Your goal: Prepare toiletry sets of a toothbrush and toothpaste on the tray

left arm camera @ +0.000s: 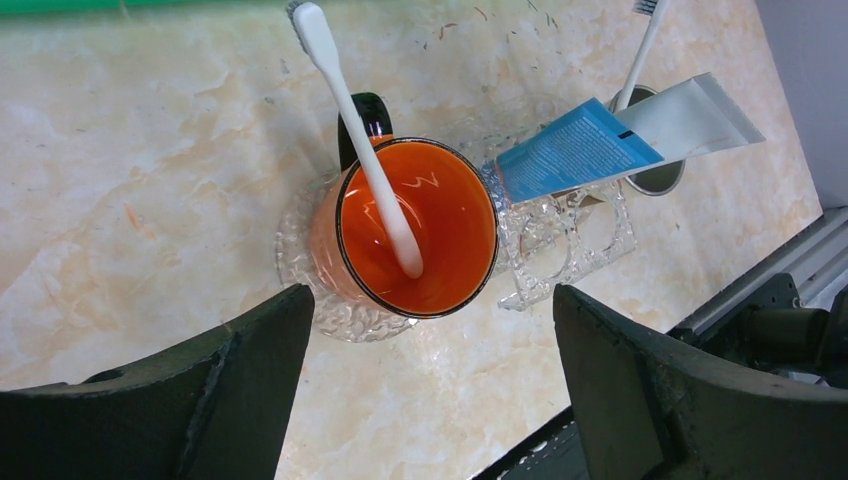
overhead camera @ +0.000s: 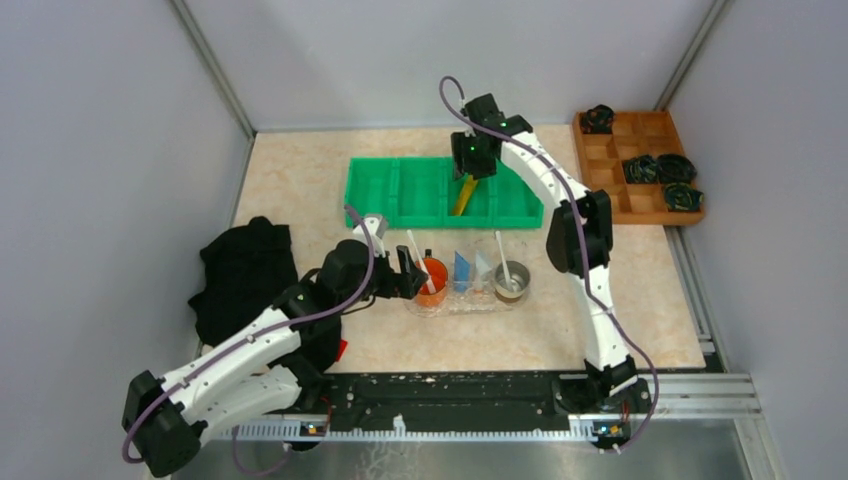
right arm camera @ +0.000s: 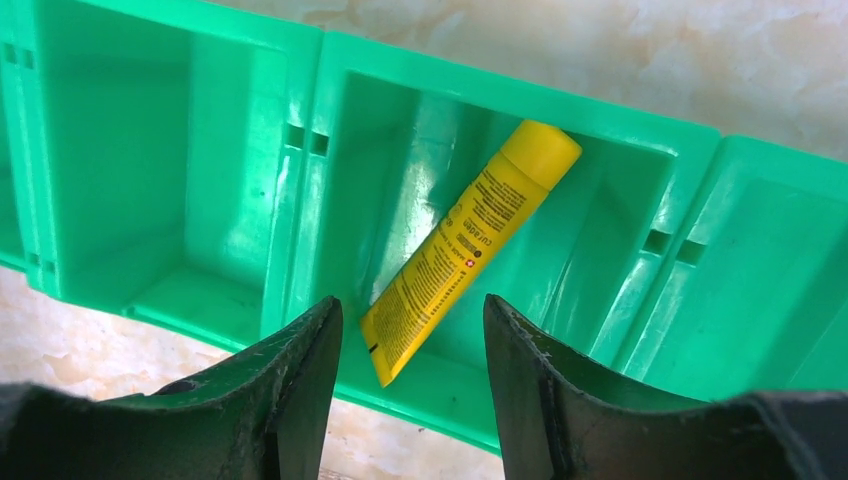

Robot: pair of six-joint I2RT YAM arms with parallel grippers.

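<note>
Beige marbled tabletop (overhead camera: 300, 180) between grey walls carries the green bin (overhead camera: 385, 190) at the back. Just in front of the bin stands the tray (left arm camera: 600, 235). One toothbrush (left arm camera: 370, 170) leans in its orange cup (left arm camera: 460, 210) and a second toothbrush (left arm camera: 640, 50) in the grey cup (left arm camera: 660, 180) at the other end, with blue toothpaste (left arm camera: 575, 150) and white toothpaste (left arm camera: 690, 115) between them.

The yellow toothpaste (right arm camera: 470, 245) is not on the tray yet. It lies slantwise in one of the bin's inner compartments, cap pointing away from the fingers. The right gripper (right arm camera: 410, 310) hangs over its flat tail, fingers apart on either side and set across the tube's long axis, so a short descent and squeeze should take it. Bin dividers stand close outside the fingers, leaving little sideways room, while straight up looks free.

The left gripper (left arm camera: 432, 295) hovers in front of the bin by the orange cup, fingers spread wide and holding nothing — well apart from the tube.
</note>
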